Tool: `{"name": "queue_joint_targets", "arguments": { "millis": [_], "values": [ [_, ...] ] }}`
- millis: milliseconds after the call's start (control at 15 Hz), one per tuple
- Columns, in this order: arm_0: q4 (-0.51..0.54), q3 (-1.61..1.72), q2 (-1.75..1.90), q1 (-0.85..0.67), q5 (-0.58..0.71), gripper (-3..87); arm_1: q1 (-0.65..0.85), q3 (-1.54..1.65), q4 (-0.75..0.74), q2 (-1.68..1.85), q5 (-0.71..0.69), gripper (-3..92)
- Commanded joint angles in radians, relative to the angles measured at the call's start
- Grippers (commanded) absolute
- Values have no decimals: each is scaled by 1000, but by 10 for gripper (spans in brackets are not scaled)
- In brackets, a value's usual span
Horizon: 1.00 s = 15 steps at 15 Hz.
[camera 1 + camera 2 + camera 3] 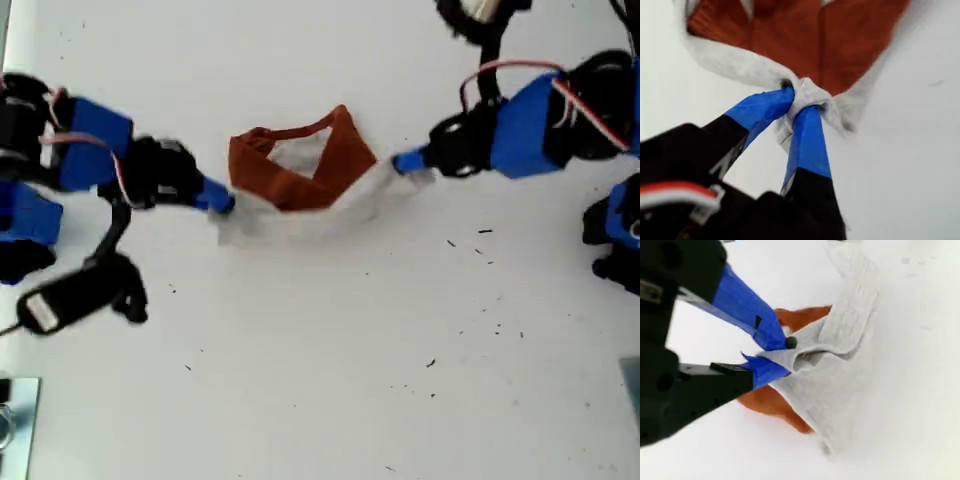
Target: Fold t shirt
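The t shirt (300, 180) lies bunched on the white table just above the middle of the exterior view, with rust-orange sleeves crossed over a light grey body. My first gripper (408, 160) reaches in from the exterior view's right and is shut on the shirt's grey edge (812, 97), its blue-taped fingers (807, 145) pinching the cloth below the orange sleeves (790, 35). From the exterior view's left, my second gripper (222, 203) is shut on the opposite grey edge (790, 357), and a grey fold (840, 370) stretches away from it. No print shows.
The white table (320, 380) carries small dark specks toward the exterior view's lower right. A black camera (70, 295) hangs off the arm at the exterior view's left. A metal plate (18, 425) sits in the exterior view's lower left corner.
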Motion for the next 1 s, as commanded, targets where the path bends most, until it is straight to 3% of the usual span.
{"name": "queue_joint_targets", "arguments": {
  "millis": [0,67,133,333,467,600,733,800,867,933],
  "values": [
    [-3,114,135,-419,115,219,308,-74,-192,-72,-32,289],
    [5,189,163,-537,97,333,422,-44,-244,-91,0,289],
    [-44,276,210,-583,121,377,518,38,-295,-34,20,289],
    [-87,472,347,-520,48,264,624,129,-127,44,0,289],
    [-101,640,560,-373,-49,216,557,322,-51,216,-2,289],
    [-100,818,824,-176,-153,120,430,566,44,526,92,289],
    [-104,994,1095,25,-265,-2,221,773,170,850,244,191],
    [-84,1094,1243,100,-330,-2,135,870,250,973,348,68],
    [-11,1186,1404,163,-396,-2,61,974,310,1101,442,37],
    [-6,1184,1381,183,-376,-2,12,1088,365,1244,477,37]
  ]
}}
